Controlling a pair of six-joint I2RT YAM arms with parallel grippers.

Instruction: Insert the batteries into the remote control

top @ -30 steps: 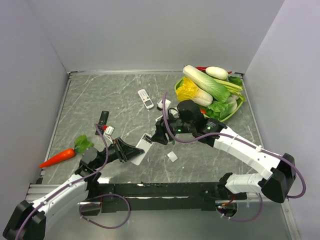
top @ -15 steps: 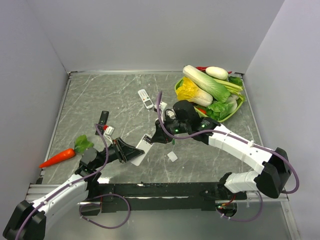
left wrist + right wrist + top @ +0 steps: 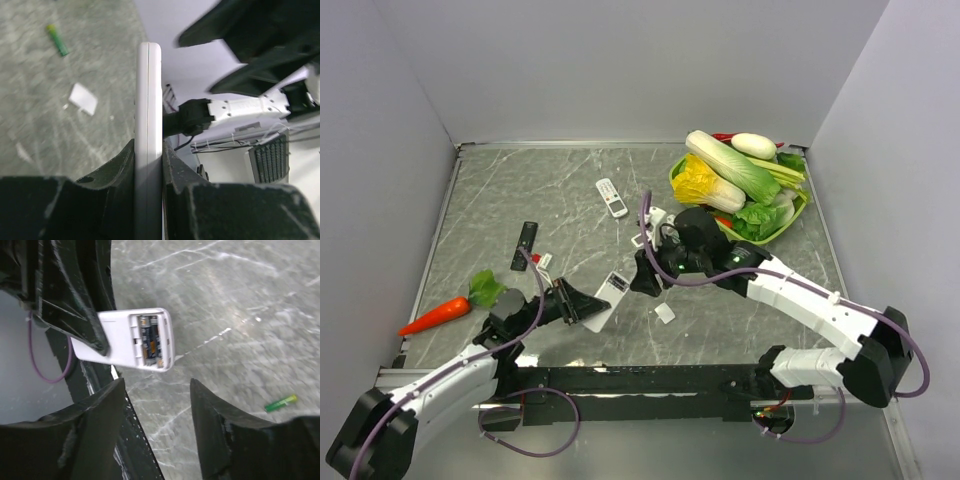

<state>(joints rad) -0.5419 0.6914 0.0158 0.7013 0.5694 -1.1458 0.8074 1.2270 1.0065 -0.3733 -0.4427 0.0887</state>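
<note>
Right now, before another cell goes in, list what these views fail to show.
Right wrist: the second slot of the battery bay in the remote is too dark to call filled.
Left wrist: the remote sits edge-on in the left end effector, hiding the bay.
Left wrist: the green battery is blurred, ends unreadable.
Top external: bay too small to read.

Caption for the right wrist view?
Open right gripper hovers over the white remote, a dark battery inside; green battery lies loose.
</note>
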